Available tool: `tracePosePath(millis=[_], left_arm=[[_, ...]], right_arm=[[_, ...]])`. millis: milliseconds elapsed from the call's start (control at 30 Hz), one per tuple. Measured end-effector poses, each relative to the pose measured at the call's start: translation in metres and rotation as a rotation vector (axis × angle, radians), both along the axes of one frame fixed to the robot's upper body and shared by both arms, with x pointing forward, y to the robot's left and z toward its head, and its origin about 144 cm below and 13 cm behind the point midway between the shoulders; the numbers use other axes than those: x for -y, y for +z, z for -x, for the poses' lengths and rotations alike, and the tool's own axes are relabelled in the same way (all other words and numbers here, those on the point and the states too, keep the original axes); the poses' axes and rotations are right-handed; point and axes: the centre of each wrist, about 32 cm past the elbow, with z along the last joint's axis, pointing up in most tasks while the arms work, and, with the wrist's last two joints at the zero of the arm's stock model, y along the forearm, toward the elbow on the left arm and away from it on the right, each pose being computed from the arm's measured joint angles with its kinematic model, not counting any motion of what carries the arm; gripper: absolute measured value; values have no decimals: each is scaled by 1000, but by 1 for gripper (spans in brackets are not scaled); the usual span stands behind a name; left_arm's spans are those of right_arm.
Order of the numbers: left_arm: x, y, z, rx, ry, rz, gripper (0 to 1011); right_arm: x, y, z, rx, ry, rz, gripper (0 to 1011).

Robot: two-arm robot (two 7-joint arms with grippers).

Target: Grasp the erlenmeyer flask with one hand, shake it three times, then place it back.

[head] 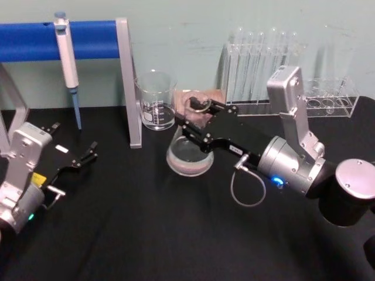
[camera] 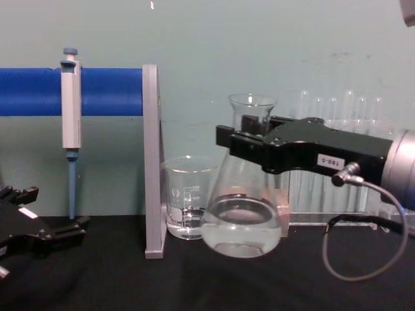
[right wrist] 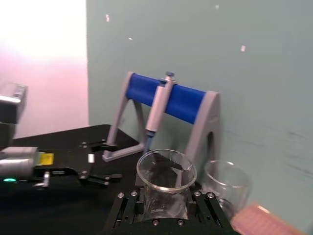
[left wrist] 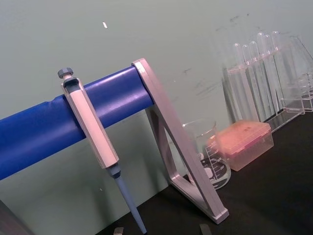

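Right now the right black boxy tool (head: 198,119) is holding its two flat jaws closed on the narrow neck of the clear glass conical erlenmeyer flask (head: 188,153), just under the flared rim. The flask is sitting to the right of the grey-framed stand with the blue crossbar (head: 129,82) and slightly nearer the robot than the stand's right leg. It is carrying a shallow pool of clear liquid in its wide base. From the chest view it seems to be leaning a little, and I cannot tell whether its base is touching the black desk (head: 146,234) or hanging just above it.

A straight-sided glass beaker (head: 156,100) is standing just right of the stand's leg, behind the flask. A white and blue pipette (head: 67,61) is hanging from the stand's crossbar. The left black tool (right wrist: 115,160) is resting low over the desk in front of the stand, toward its left end, with its fingers spread wide and gripping nothing.
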Motion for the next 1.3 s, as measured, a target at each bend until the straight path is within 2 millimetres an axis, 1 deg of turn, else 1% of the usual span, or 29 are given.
tracePosePath(millis=[433, 667, 1000, 1300], left_arm=[[0, 0, 0, 0, 0, 0, 1001], [0, 0, 0, 0, 0, 0, 1001], [0, 0, 0, 0, 0, 0, 1001], [0, 0, 0, 0, 0, 0, 1001]], right_arm=[[-19, -1, 9, -14, 156, -2, 458], [-24, -1, 15, -19, 234, 8, 458], [-27, -2, 23, -24, 302, 23, 458], [-26, -3, 24, -27, 290, 26, 458]])
